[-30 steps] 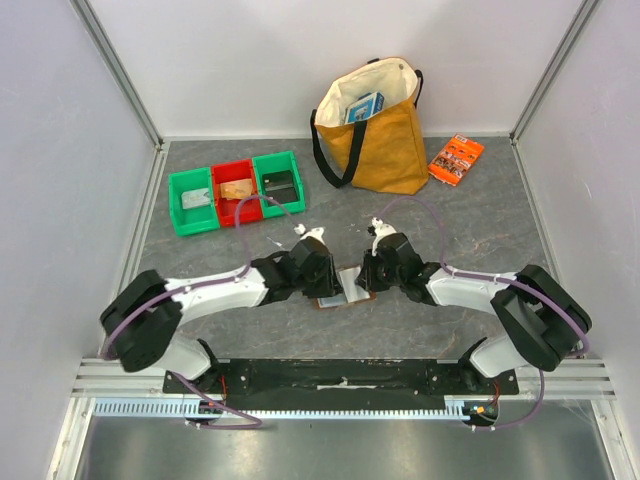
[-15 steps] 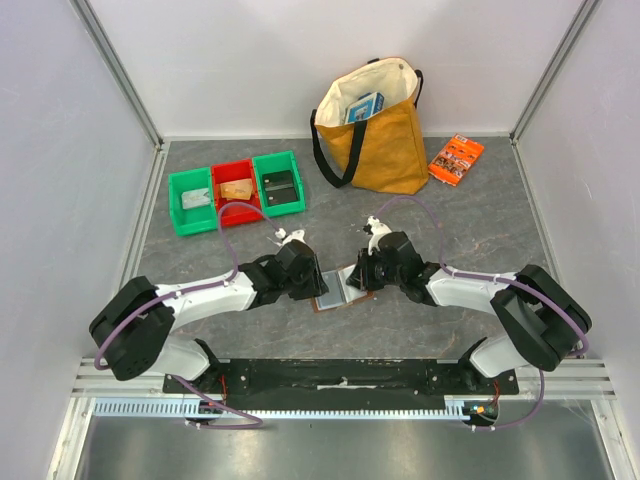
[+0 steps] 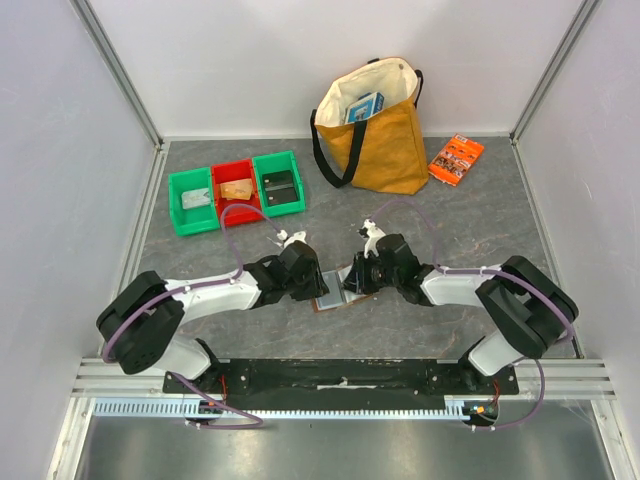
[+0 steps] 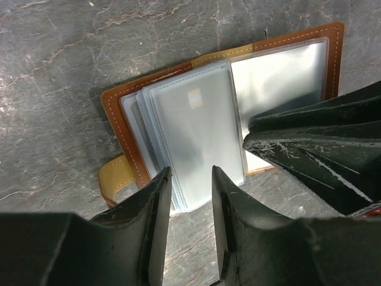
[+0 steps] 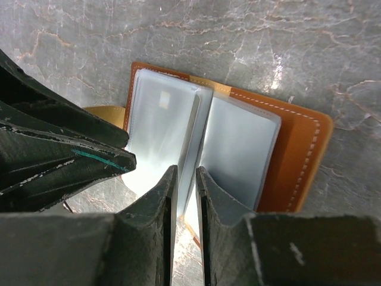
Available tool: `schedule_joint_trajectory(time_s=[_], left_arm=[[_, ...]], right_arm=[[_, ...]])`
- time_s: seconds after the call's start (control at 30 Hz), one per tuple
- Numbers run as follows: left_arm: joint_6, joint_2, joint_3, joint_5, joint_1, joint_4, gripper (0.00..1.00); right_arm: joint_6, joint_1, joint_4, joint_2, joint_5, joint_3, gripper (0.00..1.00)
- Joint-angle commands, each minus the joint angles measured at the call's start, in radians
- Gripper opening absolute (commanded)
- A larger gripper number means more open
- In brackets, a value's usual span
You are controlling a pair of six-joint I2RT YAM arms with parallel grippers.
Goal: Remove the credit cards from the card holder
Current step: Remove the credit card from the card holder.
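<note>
The card holder [image 3: 332,297] lies open on the table between both grippers, brown leather with a tan tab [image 4: 116,179]. Its pale grey-blue pockets [image 4: 193,134] are fanned out, and pale cards [image 5: 161,122] show faintly through them. My left gripper [image 4: 190,179] is open, its tips just above the lower edge of the pocket stack [image 3: 312,285]. My right gripper [image 5: 186,176] is nearly closed, pinching one pocket leaf [image 5: 193,134] that stands up on edge between its fingers. The right gripper's fingers [image 4: 297,140] also show at the pockets' right edge in the left wrist view.
Two green bins [image 3: 193,201] [image 3: 279,182] and a red bin [image 3: 237,190] between them stand at the back left. A yellow tote bag [image 3: 375,130] stands at the back centre, with an orange printed packet [image 3: 456,158] to its right. Walls enclose the table.
My left gripper drew back to the left from the holder and then eased forward again. My right gripper moved slightly left over the holder, and a pocket leaf now stands up.
</note>
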Motion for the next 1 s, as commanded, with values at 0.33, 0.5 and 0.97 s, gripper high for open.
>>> schedule_joint_trajectory(time_s=[0.33, 0.5, 0.97], left_arm=[[-0.038, 0.008, 0.007, 0.026, 0.005, 0.056, 0.4], [-0.045, -0.001, 0.007, 0.031, 0.005, 0.056, 0.4], [-0.053, -0.001, 0.015, -0.001, 0.007, 0.064, 0.4]], right_arm=[[0.015, -0.001, 0.084, 0.081, -0.051, -0.027, 0.13], [0.025, -0.001, 0.095, 0.098, -0.046, -0.046, 0.09], [0.045, -0.001, 0.13, 0.141, -0.082, -0.055, 0.1]])
